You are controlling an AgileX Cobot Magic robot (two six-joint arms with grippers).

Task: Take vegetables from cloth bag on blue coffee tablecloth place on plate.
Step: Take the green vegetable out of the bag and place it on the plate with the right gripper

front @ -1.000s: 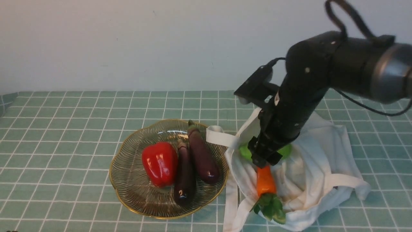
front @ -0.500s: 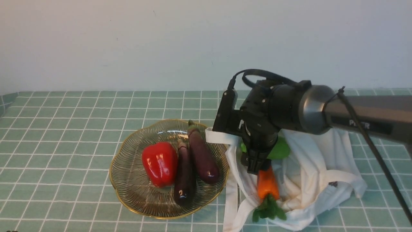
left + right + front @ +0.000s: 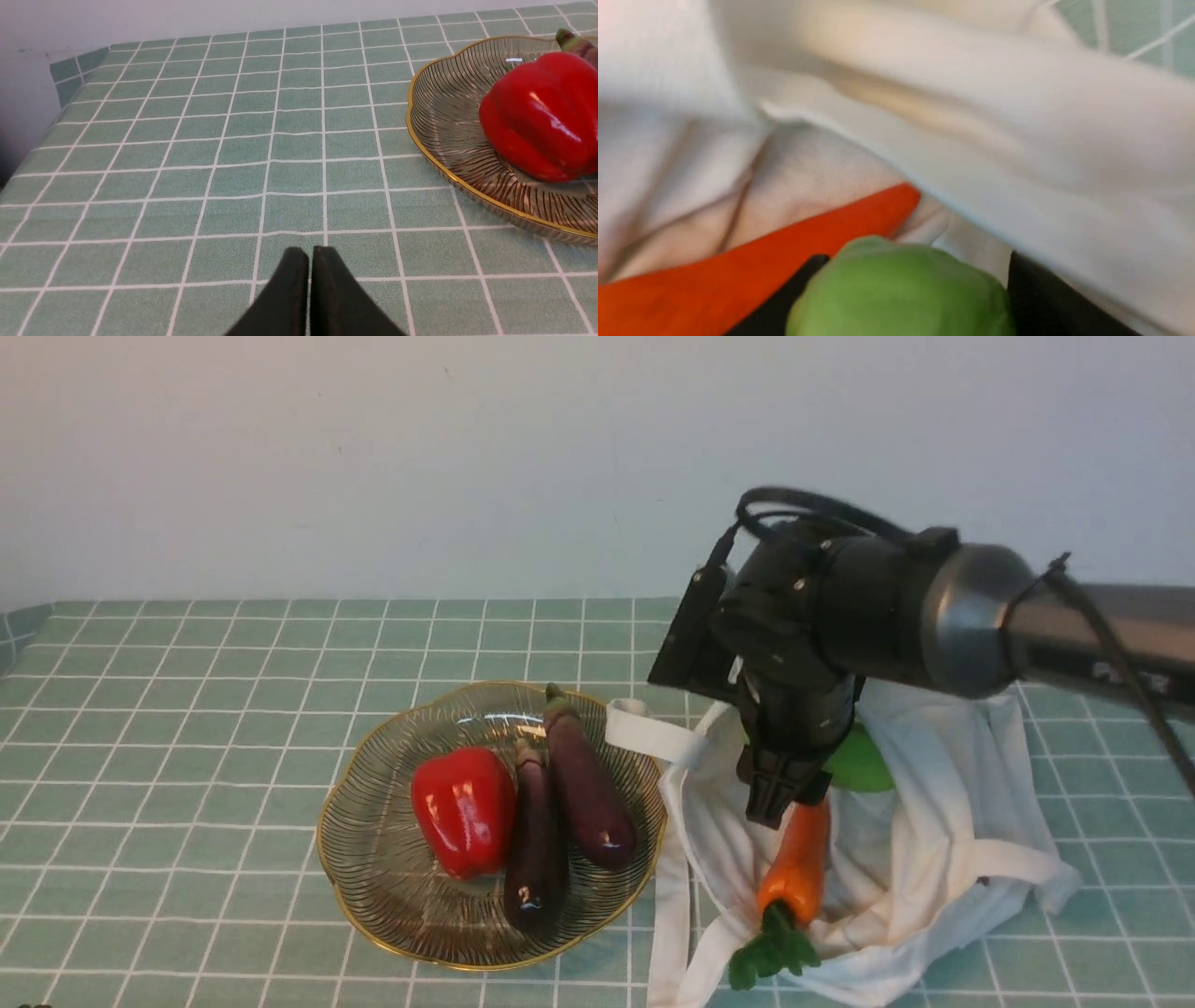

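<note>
The off-white cloth bag (image 3: 934,821) lies open on the teal grid tablecloth (image 3: 187,709), right of the glass plate (image 3: 373,896). My right gripper (image 3: 775,807) reaches down into the bag's mouth. In the right wrist view it (image 3: 915,255) is shut on the green gourd (image 3: 901,289), which fills the gap between its black fingers. The gourd (image 3: 859,761) partly shows behind the wrist. The orange carrot (image 3: 798,863) lies tilted in the bag, leaves at the front rim, and also shows in the wrist view (image 3: 784,252). My left gripper (image 3: 309,254) is shut and empty over bare cloth, left of the plate (image 3: 444,135).
A red bell pepper (image 3: 464,807) and two purple eggplants (image 3: 537,840) (image 3: 588,793) lie on the plate. A bag strap (image 3: 644,733) rests by the plate's right rim. The cloth's left edge drops off (image 3: 60,79). A wall stands behind.
The right arm turned, its gripper still in the bag, and shifted a little right. The gourd moved right with it, the carrot tilted, and the bag's rim rose.
</note>
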